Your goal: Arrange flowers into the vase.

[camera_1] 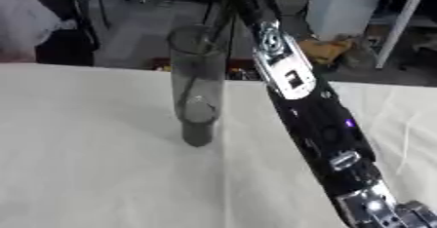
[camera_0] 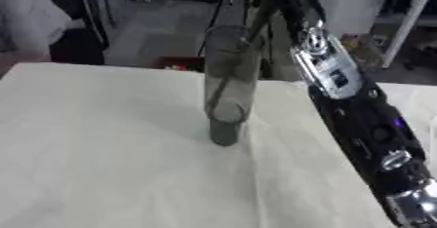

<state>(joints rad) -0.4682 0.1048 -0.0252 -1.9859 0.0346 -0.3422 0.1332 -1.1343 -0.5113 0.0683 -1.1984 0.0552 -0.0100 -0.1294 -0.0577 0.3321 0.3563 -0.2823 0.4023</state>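
Vase [camera_0: 228, 88]: tall clear grey cylinder, upright on the cloth-covered worktop [camera_0: 102, 163], long axis vertical, mouth up.
Stem [camera_0: 224, 83]: thin dark line, slanting down inside the vase from the rim toward the base; bloom not seen.
Right arm [camera_1: 299, 100]: just right of the vase, running from below it up past its rim; the nearer arm.
Right hand: beyond the vase mouth, out of clear sight; fingers' state cannot be told.
Left hand: absent.
Key relation: vase mouth below and left of the hidden hand.
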